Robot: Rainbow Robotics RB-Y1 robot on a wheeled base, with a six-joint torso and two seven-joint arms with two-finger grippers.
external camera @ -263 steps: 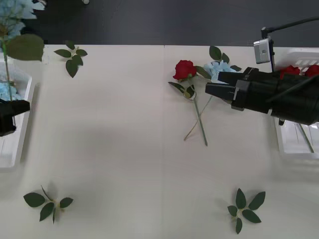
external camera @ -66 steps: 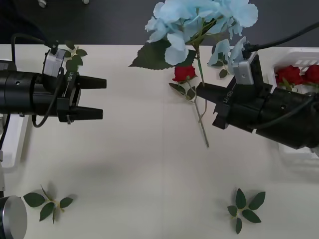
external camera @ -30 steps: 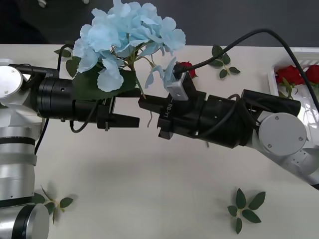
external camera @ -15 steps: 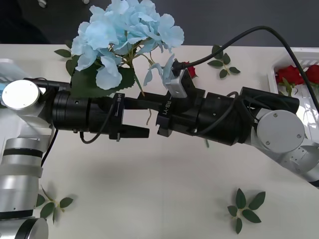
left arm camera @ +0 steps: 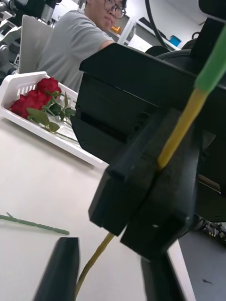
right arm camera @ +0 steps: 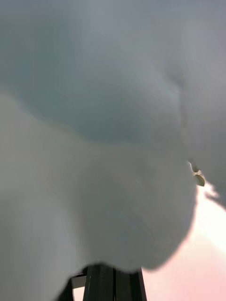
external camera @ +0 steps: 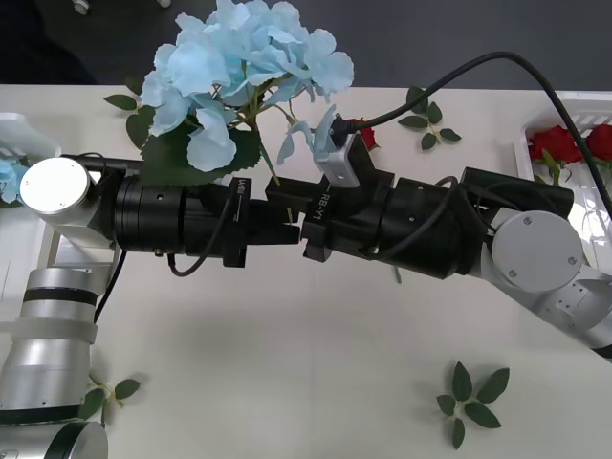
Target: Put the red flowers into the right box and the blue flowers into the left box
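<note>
The right gripper [external camera: 283,212] is pinching the stem of a blue flower [external camera: 244,67] and holding it upright above the middle of the counter [external camera: 316,363], the bloom raised toward the far edge. The left wrist view is showing those black fingers [left arm camera: 150,197] pressed together on the yellowish stem [left arm camera: 181,127].

The left gripper [external camera: 277,232], which was a little short of the stem half a second ago with its fingers spread, has now closed in until it is meeting the right one nose to nose at the stem. Its own fingers [left arm camera: 61,268] are still standing apart on either side of the stem, not yet gripping.

That looks like a handover in progress: once the left fingers clamp on, the right can let go and the flower can travel to the left box [external camera: 29,134]. Red flowers [external camera: 574,143] are already lying in the right box [external camera: 574,100], and one more [external camera: 359,129] is on the counter behind the arms.
</note>
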